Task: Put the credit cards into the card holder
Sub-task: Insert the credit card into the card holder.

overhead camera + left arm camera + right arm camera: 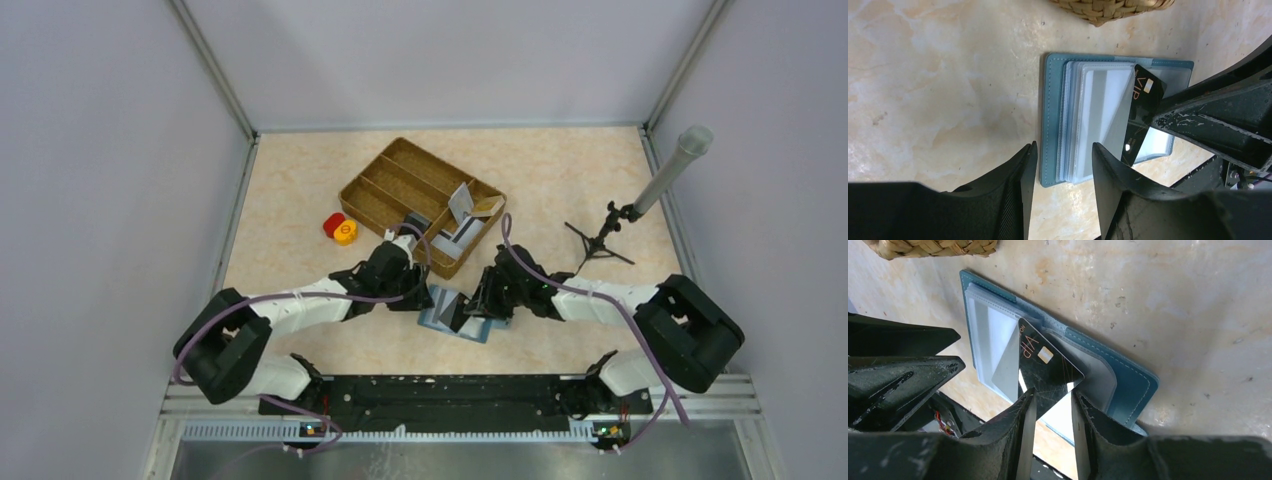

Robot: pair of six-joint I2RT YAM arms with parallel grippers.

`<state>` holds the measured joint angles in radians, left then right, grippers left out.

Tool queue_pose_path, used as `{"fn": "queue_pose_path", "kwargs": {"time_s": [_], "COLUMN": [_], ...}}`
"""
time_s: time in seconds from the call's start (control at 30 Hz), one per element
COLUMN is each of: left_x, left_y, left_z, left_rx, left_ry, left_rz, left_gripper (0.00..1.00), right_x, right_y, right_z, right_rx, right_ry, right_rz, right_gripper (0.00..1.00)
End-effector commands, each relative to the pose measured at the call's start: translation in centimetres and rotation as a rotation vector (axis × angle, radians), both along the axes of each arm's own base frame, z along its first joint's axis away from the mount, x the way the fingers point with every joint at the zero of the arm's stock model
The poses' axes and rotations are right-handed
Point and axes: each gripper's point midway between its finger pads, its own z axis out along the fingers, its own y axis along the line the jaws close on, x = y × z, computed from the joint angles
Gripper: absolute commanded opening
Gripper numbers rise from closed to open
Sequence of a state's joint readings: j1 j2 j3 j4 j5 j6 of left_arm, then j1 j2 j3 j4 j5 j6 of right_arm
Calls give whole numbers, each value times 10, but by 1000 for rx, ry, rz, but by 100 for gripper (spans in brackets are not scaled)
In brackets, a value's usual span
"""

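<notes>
Reaching for black card (1048, 365) at open card holder (1133, 385), right tool (1053, 392); left tool (1064, 147) released; woven tray (390, 180) just behind.

A black VIP card (1048, 370) tilts over the open, flat teal card holder (1050, 120).

We see a pale, marbled counter (300, 200), beige with faint orange veining and small scuffs. Toward its far middle a brown woven tray (372, 165) sits at an angle. Just beside the tray's left corner lie a red round piece (331, 224) and a yellow round piece (345, 233), touching each other. Near the front middle the teal card holder (1050, 120) lies open and flat, clear sleeves facing up. On the right stands a small black tripod (600, 240) carrying a tilted grey tube (672, 170).
</notes>
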<state>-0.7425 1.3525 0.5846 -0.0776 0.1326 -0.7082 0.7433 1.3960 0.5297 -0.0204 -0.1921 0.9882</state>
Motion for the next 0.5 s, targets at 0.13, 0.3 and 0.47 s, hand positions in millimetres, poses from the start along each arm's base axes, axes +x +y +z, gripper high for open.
{"fn": "queue_pose_path", "kwargs": {"time_s": [0.13, 0.3, 0.47], "left_x": [23, 23, 24], "left_y": [-19, -23, -23], "left_z": [9, 6, 1], "left_rx": [-38, -50, -38], "left_ry": [-79, -81, -70], "left_rz": [-15, -29, -25], "left_gripper": [46, 43, 38], "right_x": [11, 18, 19], "right_y": [-4, -1, -3], "right_z": [-16, -18, -21], "right_rx": [-75, -81, -67], "right_ry": [-28, -48, -51], "right_rz": [-17, -18, -53], "right_gripper": [30, 28, 24]}}
